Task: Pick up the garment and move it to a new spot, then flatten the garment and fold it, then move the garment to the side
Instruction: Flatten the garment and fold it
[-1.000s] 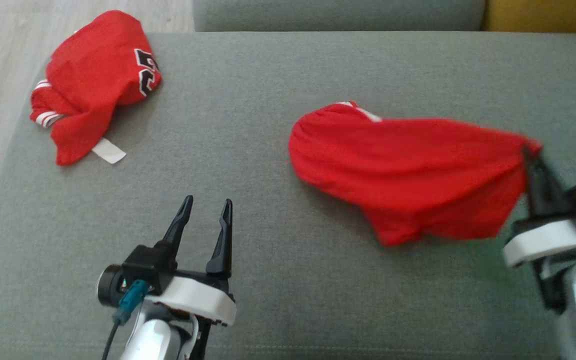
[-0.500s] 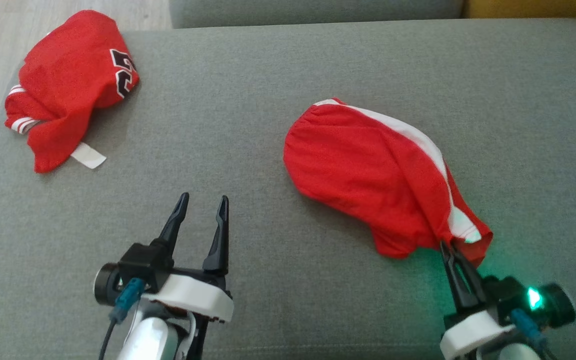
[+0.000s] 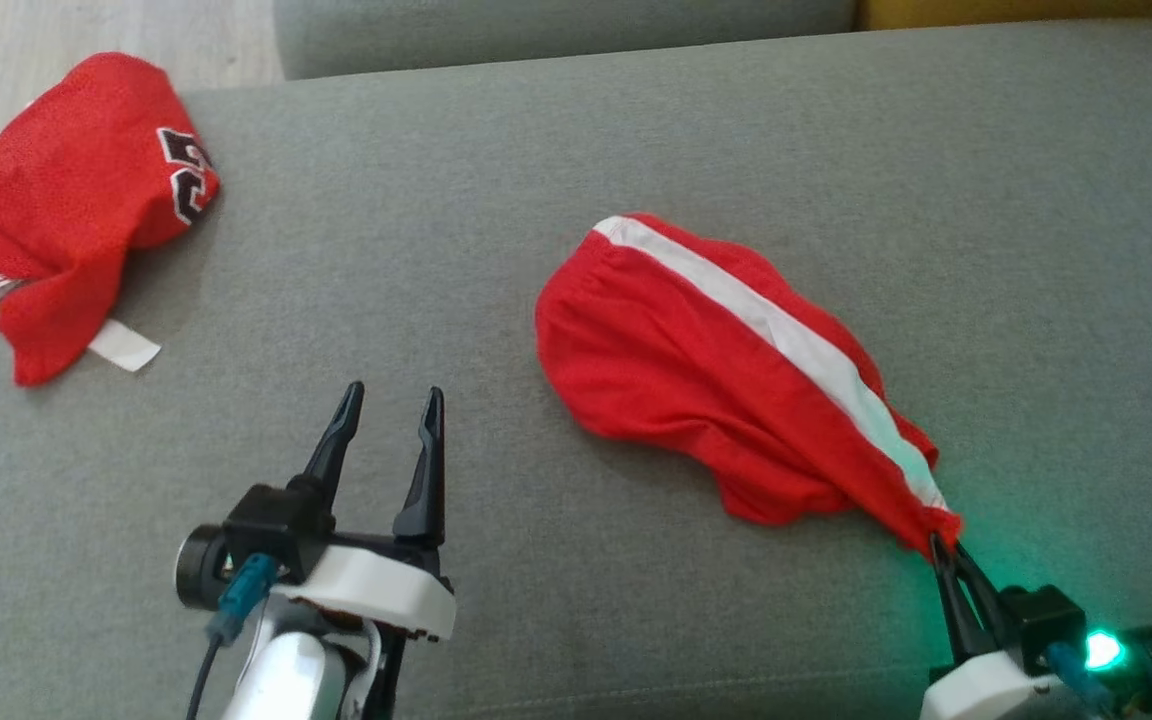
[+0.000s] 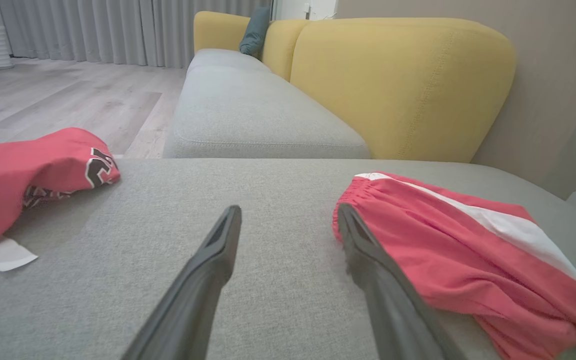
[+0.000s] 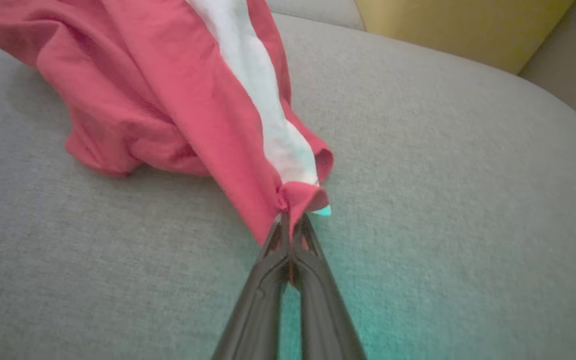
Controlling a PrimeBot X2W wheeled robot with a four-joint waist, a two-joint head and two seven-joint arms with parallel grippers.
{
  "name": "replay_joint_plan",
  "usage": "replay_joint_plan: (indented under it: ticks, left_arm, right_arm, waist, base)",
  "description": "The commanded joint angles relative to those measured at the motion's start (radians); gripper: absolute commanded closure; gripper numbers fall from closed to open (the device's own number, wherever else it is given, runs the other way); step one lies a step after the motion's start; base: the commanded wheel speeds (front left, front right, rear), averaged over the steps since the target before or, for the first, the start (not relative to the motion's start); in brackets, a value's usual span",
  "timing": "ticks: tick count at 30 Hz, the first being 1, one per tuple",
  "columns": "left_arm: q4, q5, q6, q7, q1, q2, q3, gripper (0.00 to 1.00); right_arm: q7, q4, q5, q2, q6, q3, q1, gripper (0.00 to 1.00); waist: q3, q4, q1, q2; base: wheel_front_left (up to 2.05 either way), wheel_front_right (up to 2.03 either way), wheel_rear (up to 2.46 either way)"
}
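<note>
Garment [image 3: 676,370] — soft red teardrop, white stripe — pinched by right gripper [image 3: 937,542].

You can read one mark here: a number [image 3: 186,176] on the crumpled red jersey [image 3: 66,215] at the far left of the grey cushion [image 3: 496,200]. It's in black figures with a white outline, turned away from you and partly lost in a fold. It is probably a 23, though neither digit shows whole. The left wrist view catches the same figures at the jersey's right end, no clearer. A white tag [image 3: 126,347] sticks out from under the jersey, and any print on it is too small to tell. The red shorts [image 3: 676,380] show a white side stripe with no legible lettering.
</note>
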Motion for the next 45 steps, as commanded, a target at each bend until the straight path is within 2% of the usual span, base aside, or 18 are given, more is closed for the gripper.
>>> replay_joint_plan:
  ticks: [1, 2, 3, 4, 7, 14, 17, 20, 24, 27, 28, 34, 40, 41, 42, 43, 45]
  left_arm:
    - [-0.034, 0.006, -0.001, -0.008, -0.038, 0.0, 0.03, 0.0]
    - [-0.033, 0.006, -0.002, -0.008, -0.038, 0.0, 0.029, 0.0]
    - [-0.033, 0.005, -0.001, -0.008, -0.039, 0.0, 0.029, 0.0]
    - [-0.033, 0.005, -0.001, -0.008, -0.039, 0.0, 0.029, 0.0]
    - [-0.033, 0.005, -0.002, -0.008, -0.04, 0.0, 0.03, 0.0]
    - [-0.029, -0.002, -0.002, -0.008, -0.039, 0.0, 0.025, 0.0]
    - [-0.025, -0.006, -0.004, -0.008, -0.038, 0.0, 0.018, 0.0]
    - [-0.023, -0.013, -0.003, -0.008, -0.04, 0.0, 0.004, 0.0]
    - [-0.025, -0.022, 0.003, -0.008, -0.047, 0.0, -0.011, 0.0]
    - [-0.026, -0.03, 0.007, -0.008, -0.051, 0.0, -0.023, 0.0]
    - [-0.026, -0.03, 0.007, -0.008, -0.051, 0.0, -0.023, 0.0]
    - [-0.029, -0.049, 0.017, -0.008, -0.059, 0.0, -0.049, 0.0]
    - [-0.032, -0.062, 0.029, -0.008, -0.058, 0.0, -0.06, 0.0]
    - [-0.033, -0.064, 0.031, -0.008, -0.057, 0.0, -0.061, 0.0]
    - [-0.033, -0.065, 0.032, -0.008, -0.056, 0.0, -0.061, 0.0]
    - [-0.035, -0.065, 0.035, -0.008, -0.055, 0.0, -0.062, 0.0]
    - [-0.036, -0.066, 0.036, -0.008, -0.054, 0.0, -0.062, 0.0]
  right_arm:
    - [-0.014, -0.013, -0.008, 0.002, 0.007, 0.009, -0.019, 0.77]
    - [-0.014, -0.012, -0.009, 0.004, 0.007, 0.0, -0.02, 0.54]
    - [-0.014, -0.012, -0.007, 0.006, 0.007, -0.007, -0.018, 0.11]
    - [-0.014, -0.016, -0.001, 0.007, 0.007, -0.014, -0.017, 0.0]
    - [-0.014, -0.07, 0.019, 0.01, 0.007, -0.02, -0.013, 0.0]
    - [-0.014, -0.31, 0.038, 0.008, 0.007, -0.092, 0.009, 0.0]
    - [-0.007, -0.337, 0.04, -0.019, 0.007, -0.051, -0.021, 0.0]
    - [0.04, -0.33, 0.051, -0.059, 0.007, 0.046, -0.097, 0.0]
    - [0.12, -0.257, 0.083, -0.101, 0.007, 0.181, -0.237, 0.0]
    - [0.164, -0.158, 0.106, -0.122, 0.007, 0.25, -0.349, 0.0]
    - [0.164, -0.158, 0.106, -0.122, 0.007, 0.25, -0.349, 0.0]
    - [0.225, 0.082, 0.142, -0.155, 0.007, 0.316, -0.52, 0.0]
    - [0.283, 0.285, 0.195, -0.178, 0.007, 0.363, -0.609, 0.0]
    - [0.289, 0.309, 0.203, -0.18, 0.007, 0.37, -0.619, 0.53]
    - [0.292, 0.329, 0.21, -0.182, 0.007, 0.373, -0.629, 0.67]
    - [0.286, 0.36, 0.217, -0.182, 0.007, 0.378, -0.649, 1.0]
    - [0.266, 0.38, 0.217, -0.18, 0.007, 0.386, -0.668, 1.0]
  waist:
    - [-0.001, -0.008, 0.0, 0.0]
    - [-0.002, -0.012, 0.0, 0.0]
    - [-0.001, -0.015, 0.0, 0.0]
    - [-0.001, -0.018, 0.0, 0.0]
    - [0.0, -0.021, 0.0, 0.0]
    - [-0.014, 0.001, 0.0, 0.0]
    - [-0.022, 0.024, 0.0, 0.0]
    - [-0.026, 0.061, 0.0, 0.0]
    - [-0.022, 0.126, 0.0, 0.0]
    - [-0.013, 0.182, 0.0, 0.0]
    - [-0.013, 0.182, 0.0, 0.0]
    - [0.019, 0.291, 0.0, 0.0]
    - [0.04, 0.361, 0.0, 0.0]
    - [0.041, 0.367, 0.0, 0.0]
    - [0.042, 0.372, 0.0, 0.0]
    - [0.042, 0.377, 0.0, 0.0]
    - [0.041, 0.38, 0.0, 0.0]
  base:
    - [0.0, 0.0, 0.0]
    - [0.0, 0.0, 0.0]
    - [0.0, 0.0, 0.0]
    - [0.0, 0.0, 0.0]
    - [0.0, 0.0, 0.0]
    - [0.0, 0.0, 0.0]
    - [0.0, 0.0, 0.0]
    - [0.0, 0.0, 0.0]
    - [0.0, 0.0, 0.0]
    - [0.0, 0.0, 0.0]
    - [0.0, 0.0, 0.0]
    - [0.0, 0.0, 0.0]
    - [0.0, 0.0, 0.0]
    - [0.0, 0.0, 0.0]
    - [0.0, 0.0, 0.0]
    - [0.0, 0.0, 0.0]
    - [0.0, 0.0, 0.0]
